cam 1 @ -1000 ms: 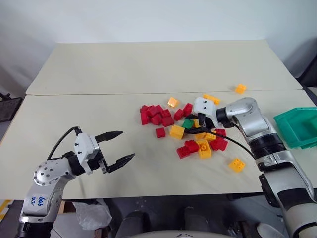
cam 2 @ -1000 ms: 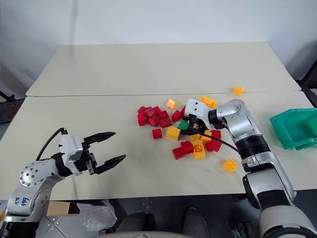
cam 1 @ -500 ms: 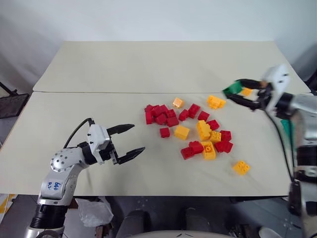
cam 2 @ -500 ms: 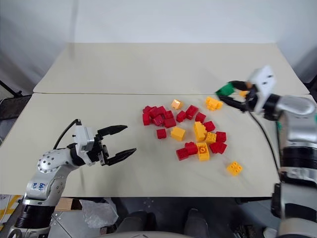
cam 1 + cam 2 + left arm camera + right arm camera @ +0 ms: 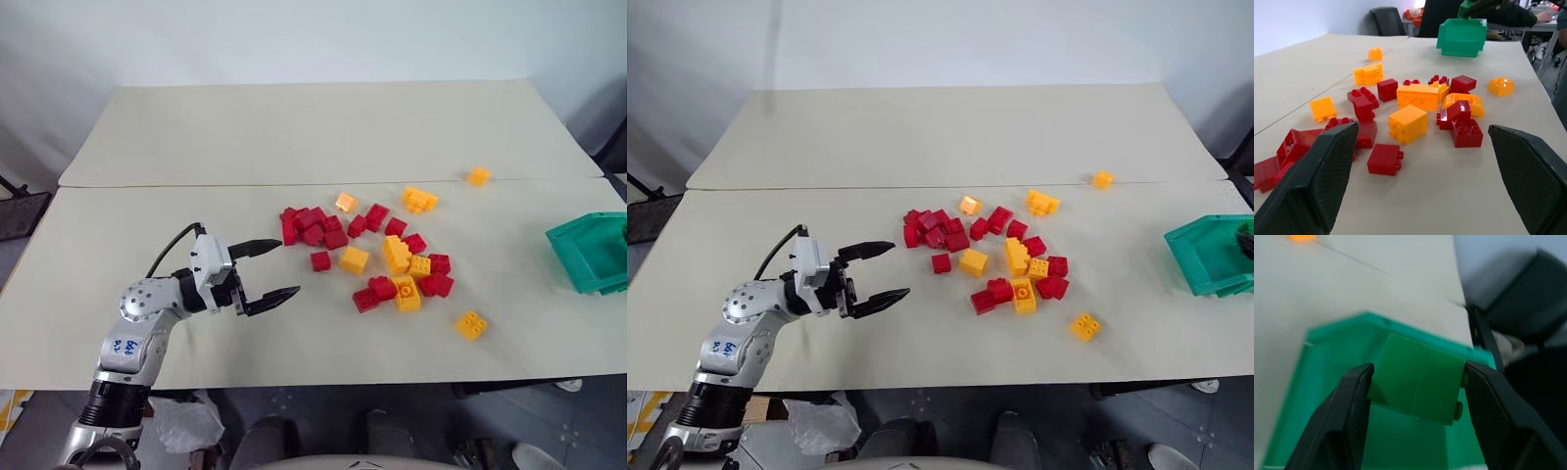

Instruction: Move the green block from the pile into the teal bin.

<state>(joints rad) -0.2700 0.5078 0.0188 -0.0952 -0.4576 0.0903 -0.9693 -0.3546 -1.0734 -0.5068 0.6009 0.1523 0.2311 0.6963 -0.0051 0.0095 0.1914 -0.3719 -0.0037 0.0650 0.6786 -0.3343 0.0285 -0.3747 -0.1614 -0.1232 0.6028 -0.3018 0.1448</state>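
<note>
Green block (image 5: 1418, 379) clamped between the right gripper's (image 5: 1418, 396) two black fingers, hanging right over the teal bin (image 5: 1327, 382) at the table's (image 5: 294, 127) right edge. Left gripper (image 5: 279, 268) hovers just left of the pile (image 5: 377, 257), fingers spread apart, holding nothing. Red and yellow bricks sit mid-table.

The green block (image 5: 1418, 384) looks like smooth plastic with a soft sheen, and the teal bin (image 5: 1332, 396) beneath it seems the same kind of plastic, though it is blurred. The pile (image 5: 1410, 105) is glossy red and yellow-orange plastic, catching highlights on its studs. The left gripper's fingers (image 5: 1317, 181) carry matt black pads with a fine cross-hatched texture. The table (image 5: 294, 127) has a matt beige covering.
</note>
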